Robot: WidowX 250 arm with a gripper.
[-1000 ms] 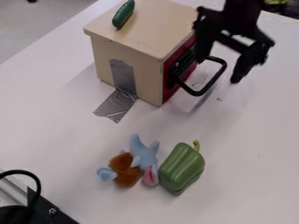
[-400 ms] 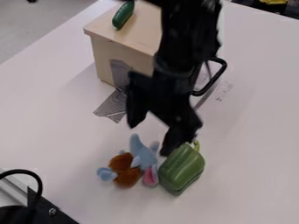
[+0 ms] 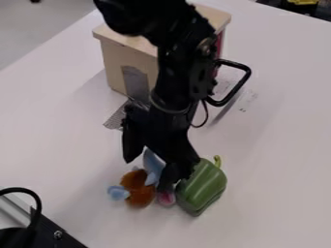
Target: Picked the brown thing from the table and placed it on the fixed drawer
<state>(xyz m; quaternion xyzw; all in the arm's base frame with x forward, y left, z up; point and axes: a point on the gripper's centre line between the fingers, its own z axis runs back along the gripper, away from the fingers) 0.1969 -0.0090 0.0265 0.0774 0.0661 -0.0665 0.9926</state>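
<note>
The black gripper [image 3: 147,175] hangs over the plush toy with its two fingers spread wide, one above and left of the toy, the other in front of its pink and blue part. The brown part of the plush [image 3: 137,188] lies on the table with light blue pieces around it and shows nothing gripped. The wooden box with the drawer [image 3: 113,63] stands behind the arm, its red front mostly hidden; its black handle [image 3: 238,89] sticks out to the right.
A green toy pepper [image 3: 203,188] lies just right of the plush, close to the right finger. Grey tape [image 3: 116,119] runs from the box onto the white table [image 3: 278,160]. A black and metal device [image 3: 40,227] stands at the lower left.
The arm has swung from the upper right, past the box, down and left to the plush. Its gripper is lower than a moment ago. The plush and pepper look unmoved.
</note>
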